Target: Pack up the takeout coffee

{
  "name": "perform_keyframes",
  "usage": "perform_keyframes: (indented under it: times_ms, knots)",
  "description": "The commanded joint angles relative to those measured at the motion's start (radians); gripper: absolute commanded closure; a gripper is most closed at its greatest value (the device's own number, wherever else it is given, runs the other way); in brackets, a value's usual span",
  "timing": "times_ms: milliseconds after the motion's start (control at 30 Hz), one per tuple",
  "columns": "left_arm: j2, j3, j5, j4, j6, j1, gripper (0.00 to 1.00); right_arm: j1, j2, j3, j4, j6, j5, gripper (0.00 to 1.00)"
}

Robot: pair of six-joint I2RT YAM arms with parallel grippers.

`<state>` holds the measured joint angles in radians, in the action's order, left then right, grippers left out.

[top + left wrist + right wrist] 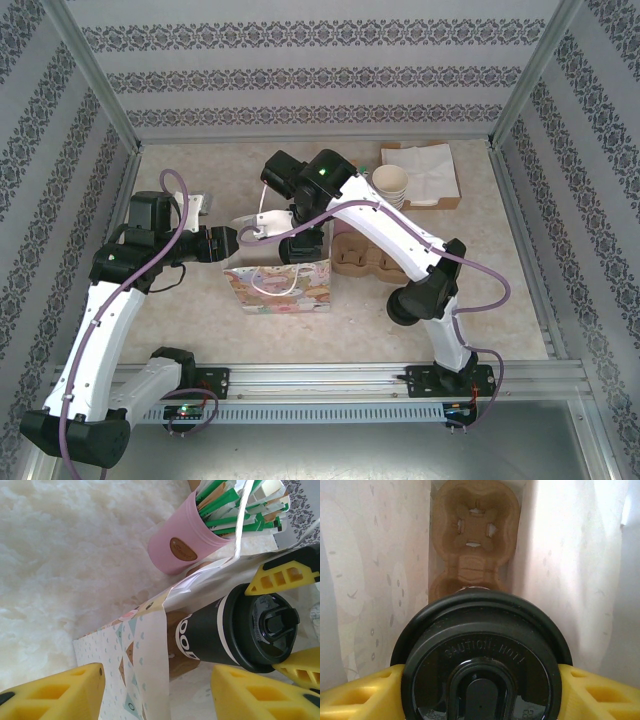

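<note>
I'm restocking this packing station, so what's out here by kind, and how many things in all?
Lidded coffee cups: 2
Patterned paper bag: 1
Pulp carriers: 2, one inside the bag, one beside it
Pink cup of sticks: 1
Stack of cream cups: 1
Tray of white napkins: 1
Total: 8

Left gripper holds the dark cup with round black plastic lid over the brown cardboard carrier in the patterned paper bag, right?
No: the right gripper holds the dark cup with round black plastic lid, per the right wrist view. Rest stands.
</note>
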<state>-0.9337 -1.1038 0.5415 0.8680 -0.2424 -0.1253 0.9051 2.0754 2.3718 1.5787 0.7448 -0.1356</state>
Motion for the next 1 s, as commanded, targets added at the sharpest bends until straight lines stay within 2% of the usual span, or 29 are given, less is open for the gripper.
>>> perform_keyframes:
  times_ms: [0, 500, 967]
  knots:
    - [0.005, -0.005, -0.011, 0.011, 0.019, -0.012, 0.41, -0.005, 0.010, -0.016, 0.026, -0.019, 0.011, 0.33]
    - [0.004, 0.005, -0.014, 0.001, 0.008, -0.012, 0.41, -0.005, 0.026, -0.065, 0.004, -0.071, 0.016, 0.34]
    - [0.004, 0.005, -0.013, -0.002, 0.005, -0.013, 0.41, -0.002, -0.016, -0.207, -0.088, -0.064, 0.008, 0.35]
